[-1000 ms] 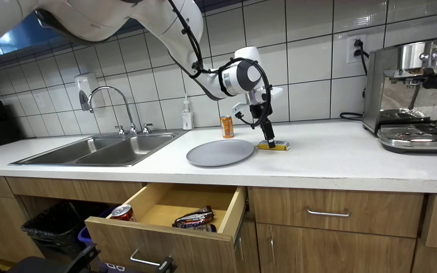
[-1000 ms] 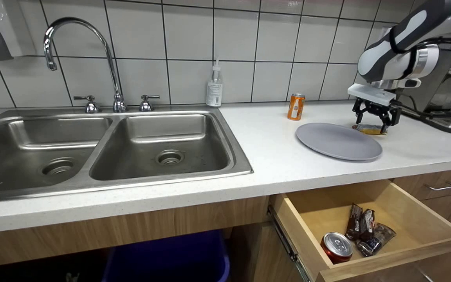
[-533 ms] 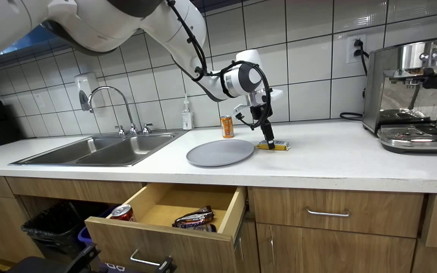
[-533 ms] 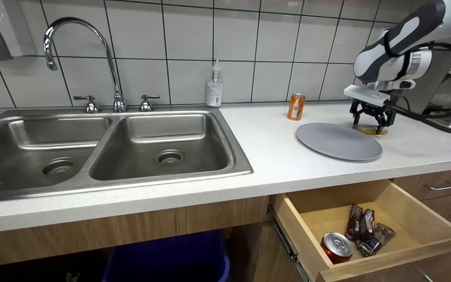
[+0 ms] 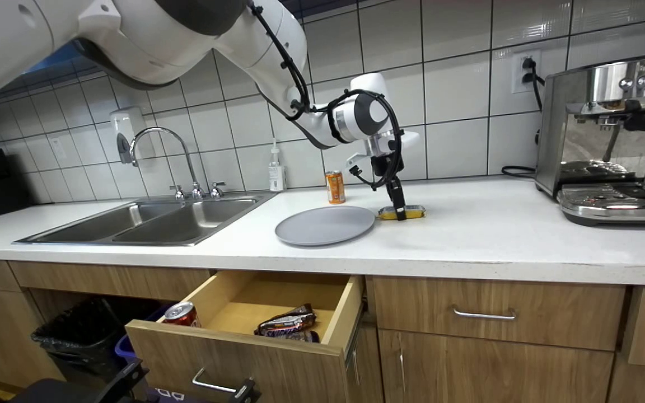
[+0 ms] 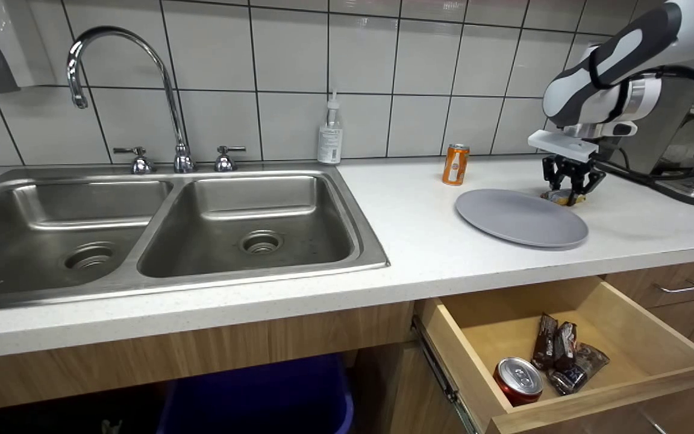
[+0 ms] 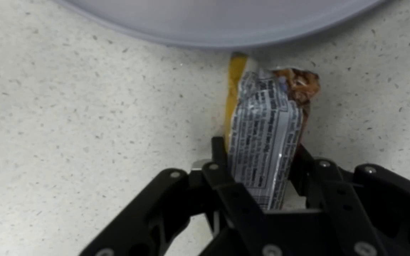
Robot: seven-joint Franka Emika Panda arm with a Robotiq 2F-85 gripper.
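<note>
Claw (image 7: pixel 260 148) pinches bar (image 7: pixel 265 121) by sides at desk (image 7: pixel 101 124), plate (image 7: pixel 219 25) near claw. Crinkled wrapper (image 7: pixel 262 87) could let bar slip; plate, so close, could snag bar's end.

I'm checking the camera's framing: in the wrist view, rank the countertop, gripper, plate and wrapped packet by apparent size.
1. Countertop, largest
2. Gripper
3. Plate and wrapped packet: too alike to rank; the frame cuts off the plate, and the gripper partly covers the packet.

Counter (image 5: pixel 479 240): in an exterior view, plate (image 5: pixel 325 226) right of sink (image 5: pixel 221 210), snack bar (image 5: pixel 414 212) right of plate, can (image 5: pixel 335 187) behind plate. Drawer (image 6: pixel 630 319) below: second can (image 6: pixel 518 381), apparently three packets (image 6: pixel 565 345).
</note>
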